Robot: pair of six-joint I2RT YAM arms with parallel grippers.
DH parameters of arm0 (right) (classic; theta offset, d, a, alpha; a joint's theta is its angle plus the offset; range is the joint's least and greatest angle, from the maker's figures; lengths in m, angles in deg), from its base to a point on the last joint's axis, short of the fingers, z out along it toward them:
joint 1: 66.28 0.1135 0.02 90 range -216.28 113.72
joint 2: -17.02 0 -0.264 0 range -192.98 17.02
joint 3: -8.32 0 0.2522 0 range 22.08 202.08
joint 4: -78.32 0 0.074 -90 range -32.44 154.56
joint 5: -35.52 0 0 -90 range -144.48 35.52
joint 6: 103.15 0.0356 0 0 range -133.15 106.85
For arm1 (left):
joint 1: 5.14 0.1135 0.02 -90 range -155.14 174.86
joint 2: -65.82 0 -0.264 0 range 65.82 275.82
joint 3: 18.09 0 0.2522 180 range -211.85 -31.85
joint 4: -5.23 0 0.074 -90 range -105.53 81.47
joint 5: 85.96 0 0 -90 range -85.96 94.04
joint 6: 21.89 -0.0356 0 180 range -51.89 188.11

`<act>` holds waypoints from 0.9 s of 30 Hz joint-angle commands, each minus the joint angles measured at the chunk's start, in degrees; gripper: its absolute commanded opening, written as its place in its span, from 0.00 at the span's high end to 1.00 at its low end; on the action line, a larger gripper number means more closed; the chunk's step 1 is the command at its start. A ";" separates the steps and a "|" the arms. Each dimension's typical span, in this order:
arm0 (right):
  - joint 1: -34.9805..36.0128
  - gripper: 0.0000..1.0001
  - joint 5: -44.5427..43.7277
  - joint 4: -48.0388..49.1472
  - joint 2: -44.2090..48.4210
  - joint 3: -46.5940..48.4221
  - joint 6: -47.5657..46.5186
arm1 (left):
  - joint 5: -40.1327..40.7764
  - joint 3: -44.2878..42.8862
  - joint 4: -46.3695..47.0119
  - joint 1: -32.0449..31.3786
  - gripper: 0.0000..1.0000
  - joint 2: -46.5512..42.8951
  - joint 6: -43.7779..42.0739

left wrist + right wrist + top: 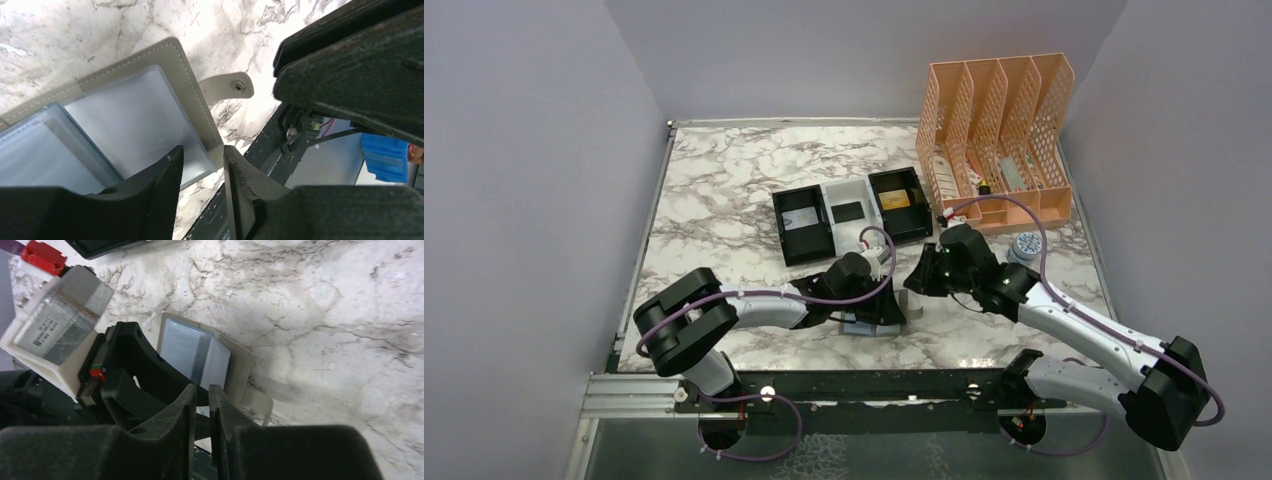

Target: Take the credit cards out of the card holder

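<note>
The card holder (135, 115) lies open on the marble near the table's front edge, grey-taupe rim up and blue-grey clear pockets showing; no card shows in them. It also shows in the right wrist view, card holder (192, 347), and from above, card holder (871, 327). Its snap strap (232, 86) sticks out sideways. My left gripper (202, 155) is open and low over the holder's corner, which shows in the gap. My right gripper (201, 390) hovers just beside it with only a narrow slit between the jaws and nothing in it. A gold-yellow credit card (901, 198) lies in the tray.
The black-and-white three-compartment tray (849, 190) stands just behind the grippers, with flat items in its left and middle compartments too. A peach mesh file rack (999, 130) is at the back right, with a small round tin (1026, 245) in front of it. The table's metal front rail runs close below the holder.
</note>
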 commanded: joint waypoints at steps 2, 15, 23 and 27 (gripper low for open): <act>-0.07 0.87 8.08 7.20 -3.14 -2.17 0.39 | 1.39 1.79 1.19 -1.96 0.64 0.92 -1.39; -0.07 0.94 17.02 16.74 -14.75 -6.65 -0.28 | 1.11 2.38 1.24 -2.93 0.63 0.39 -2.49; -0.07 0.92 8.08 14.23 -22.75 -6.56 -4.29 | 7.51 2.49 -11.05 -2.93 0.56 -10.14 -5.31; -0.08 0.87 7.18 14.46 -22.95 -7.86 -6.10 | 15.29 1.99 -21.62 -1.77 0.50 -15.73 -8.56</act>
